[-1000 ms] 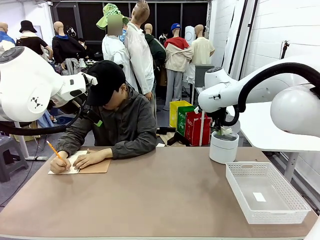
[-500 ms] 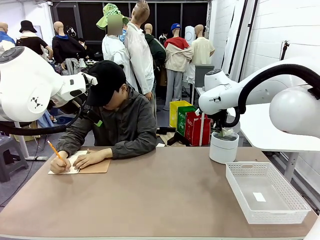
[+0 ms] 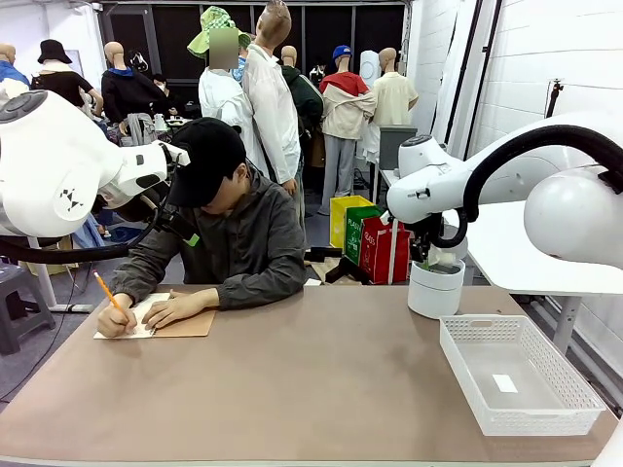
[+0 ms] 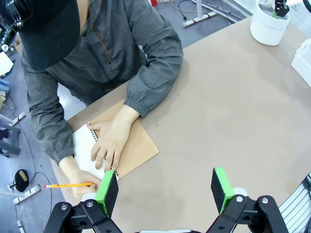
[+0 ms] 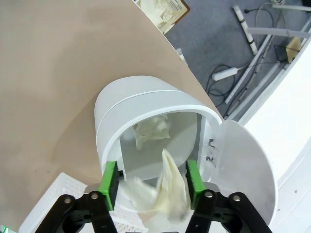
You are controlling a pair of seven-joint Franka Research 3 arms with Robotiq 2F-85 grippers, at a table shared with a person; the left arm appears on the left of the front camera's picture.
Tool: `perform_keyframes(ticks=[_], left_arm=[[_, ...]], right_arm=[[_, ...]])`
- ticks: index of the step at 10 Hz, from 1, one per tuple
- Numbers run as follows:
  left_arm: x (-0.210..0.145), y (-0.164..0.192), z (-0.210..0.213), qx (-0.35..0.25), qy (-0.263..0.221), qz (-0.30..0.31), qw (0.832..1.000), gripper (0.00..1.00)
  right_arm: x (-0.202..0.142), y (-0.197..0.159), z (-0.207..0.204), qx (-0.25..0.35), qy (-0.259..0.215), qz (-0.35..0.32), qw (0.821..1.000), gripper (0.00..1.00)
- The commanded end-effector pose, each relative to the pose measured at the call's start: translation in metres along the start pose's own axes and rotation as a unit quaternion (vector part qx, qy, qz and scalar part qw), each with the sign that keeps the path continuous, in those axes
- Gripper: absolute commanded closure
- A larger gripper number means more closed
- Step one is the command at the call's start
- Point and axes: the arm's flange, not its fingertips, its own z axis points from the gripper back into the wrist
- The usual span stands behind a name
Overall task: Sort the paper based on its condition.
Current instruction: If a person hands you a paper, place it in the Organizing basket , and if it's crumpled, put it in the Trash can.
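Observation:
My right gripper hangs over the open white round bin, jaws open. A crumpled piece of paper sits loose between its green pads, blurred at its lower edge. A second crumpled paper lies inside the bin. In the front view the right gripper is just above the bin at the table's far right. My left gripper is open and holds nothing, high above the table near the person's notepad.
A person at the far left writes with a pencil on a spiral notepad. A white mesh basket at the right front holds a small white slip. The bin's lid hangs open.
My right gripper's jaws have opened over the bin, and the white crumpled paper seen at its fingers earlier has dropped lower. The left arm and the person have barely moved.

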Motion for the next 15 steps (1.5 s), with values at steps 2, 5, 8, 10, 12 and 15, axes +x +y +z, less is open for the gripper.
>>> perform_keyframes(ticks=[2, 5, 8, 10, 12, 15], left_arm=[[0.000, 0.001, 0.001, -0.001, -0.001, -0.001, 1.000, 0.00], [0.000, 0.001, 0.001, -0.001, -0.001, -0.001, 1.000, 0.00], [0.000, 0.001, 0.001, -0.001, -0.001, -0.001, 1.000, 0.00], [0.000, 0.001, 0.001, -0.001, -0.001, -0.001, 1.000, 0.00], [0.000, 0.001, 0.001, -0.001, -0.001, -0.001, 1.000, 0.00], [0.000, 0.001, 0.001, -0.001, -0.001, -0.001, 1.000, 0.00]], right_arm=[[0.001, -0.005, 0.007, -0.005, -0.013, -0.020, 1.000, 0.00], [0.003, -0.004, 0.017, -0.003, -0.012, -0.023, 1.000, 0.00], [0.002, -0.004, 0.015, -0.005, -0.011, -0.013, 1.000, 0.00], [0.002, -0.004, 0.015, -0.005, -0.011, -0.013, 1.000, 0.00], [0.002, -0.004, 0.015, -0.005, -0.011, -0.013, 1.000, 0.00], [0.002, -0.004, 0.015, -0.005, -0.011, -0.013, 1.000, 0.00]])
